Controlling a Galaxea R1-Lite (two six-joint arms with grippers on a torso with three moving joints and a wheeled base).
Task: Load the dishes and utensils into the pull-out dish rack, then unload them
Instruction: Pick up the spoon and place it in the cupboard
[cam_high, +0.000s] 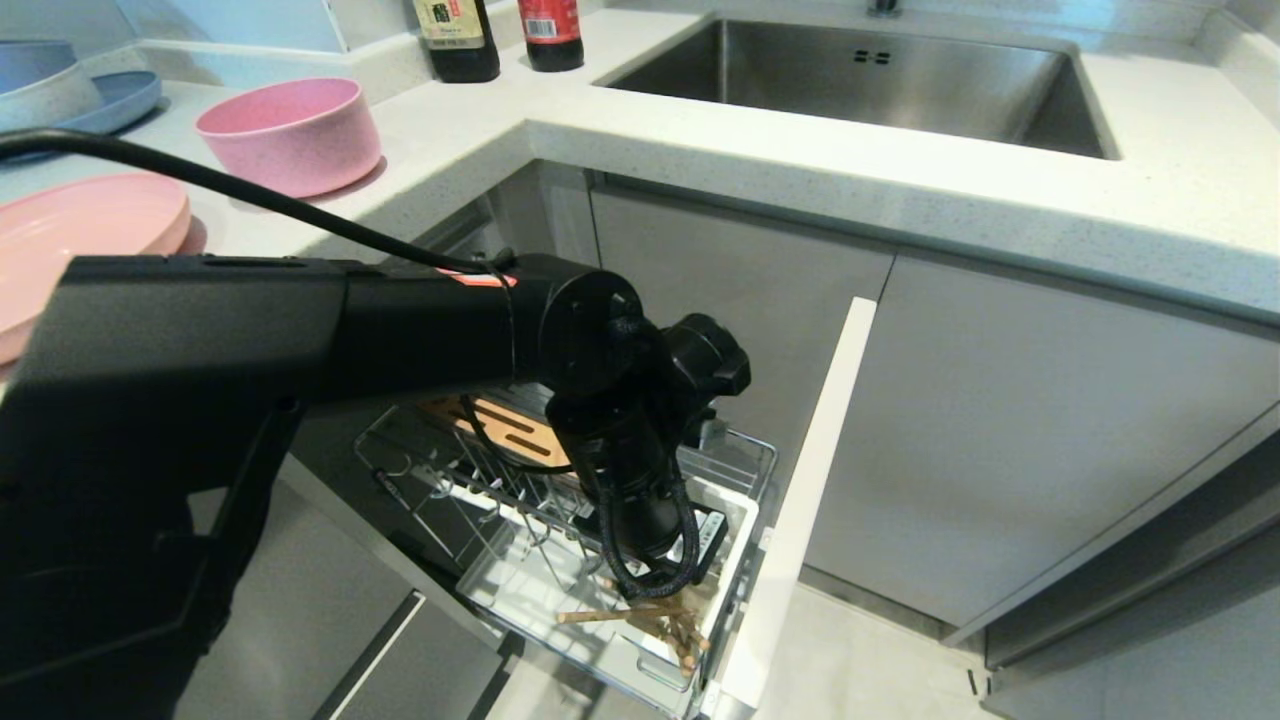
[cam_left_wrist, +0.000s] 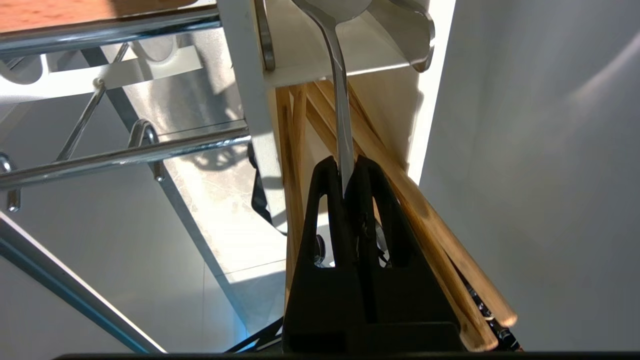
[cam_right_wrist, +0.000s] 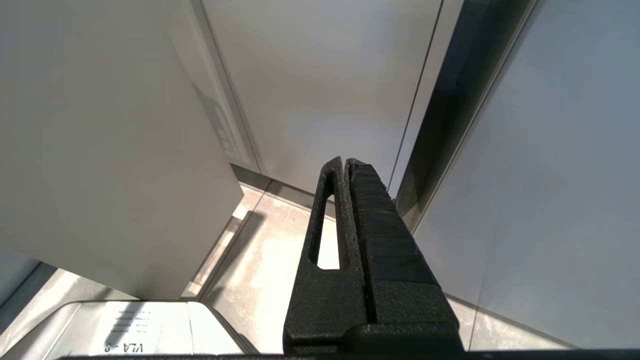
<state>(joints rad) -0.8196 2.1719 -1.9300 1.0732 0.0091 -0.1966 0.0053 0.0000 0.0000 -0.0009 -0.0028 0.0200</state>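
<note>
My left gripper (cam_left_wrist: 345, 165) is shut on the handle of the metal spoon (cam_left_wrist: 341, 115), down inside the pull-out dish rack (cam_high: 400, 450). The spoon's bowl end runs past the frame edge. Wooden chopsticks (cam_left_wrist: 400, 180) lean in the white utensil cup (cam_left_wrist: 250, 75) right beside the fingers; they also show in the head view (cam_high: 650, 620). The pink plate (cam_high: 70, 240) and pink bowl (cam_high: 290, 135) sit on the counter at the left. My right gripper (cam_right_wrist: 345, 162) is shut on nothing, parked low by the cabinet fronts.
The rack's white front panel (cam_high: 810, 480) stands to the right of my arm. A wooden strip (cam_high: 510, 430) and a white drip tray (cam_high: 520, 590) lie in the rack. Further back are a sink (cam_high: 860, 80), two bottles (cam_high: 460, 40) and blue dishes (cam_high: 60, 90).
</note>
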